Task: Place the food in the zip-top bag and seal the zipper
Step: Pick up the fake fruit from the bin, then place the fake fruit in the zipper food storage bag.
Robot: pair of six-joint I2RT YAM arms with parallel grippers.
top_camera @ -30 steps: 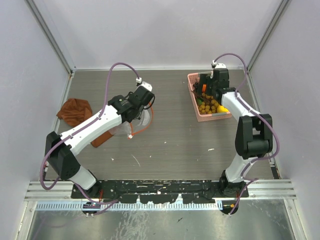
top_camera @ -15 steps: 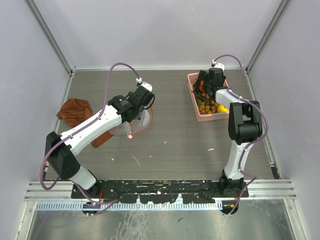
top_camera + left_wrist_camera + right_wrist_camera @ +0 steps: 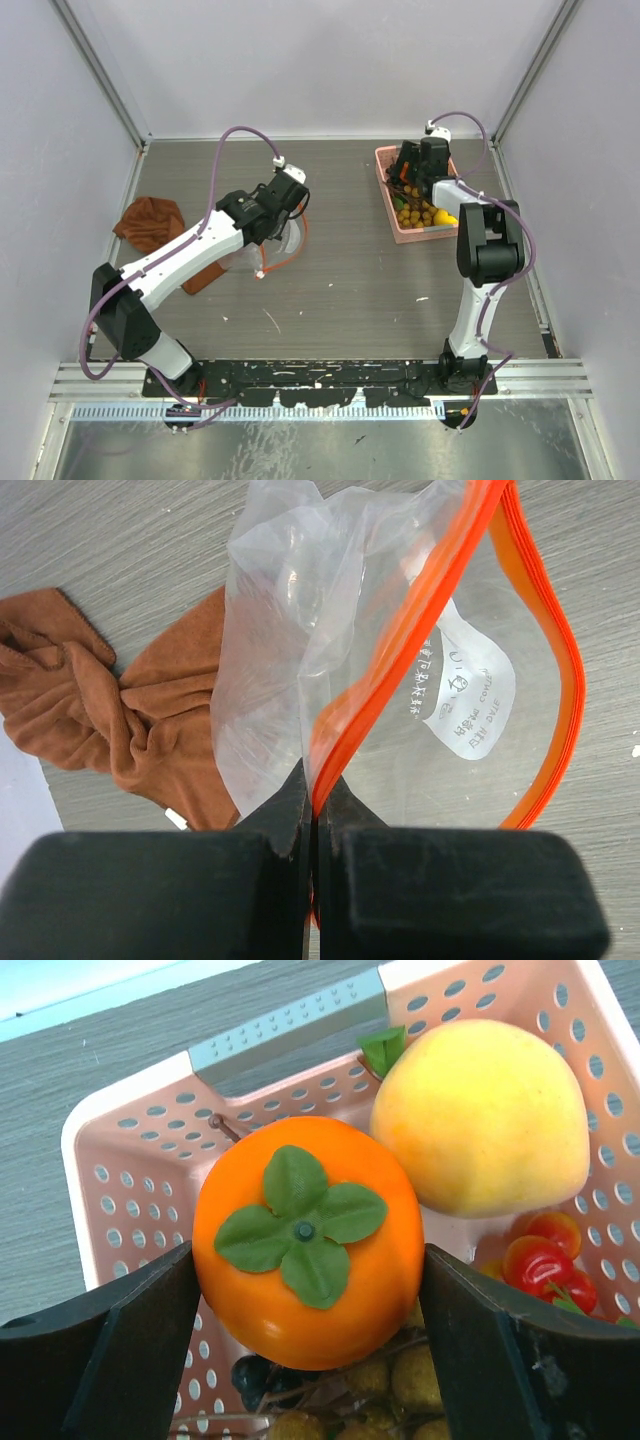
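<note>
Grey wood-grain surface (image 3: 340, 280) between pale walls. Far left, one brown cloth (image 3: 150, 222). Left pincer (image 3: 313, 785) clenched on the orange-red zipper (image 3: 400, 670) of one clear zip-top bag (image 3: 270, 660), mouth gaping. Right pincer (image 3: 310, 1255) spread wide, gripping one orange fruit (image 3: 310, 1300) over the pink basket (image 3: 130, 1150); one yellow fruit (image 3: 480, 1120) just beside.

One bag (image 3: 462, 694), one basket (image 3: 133, 1188), one cloth (image 3: 150, 715).
</note>
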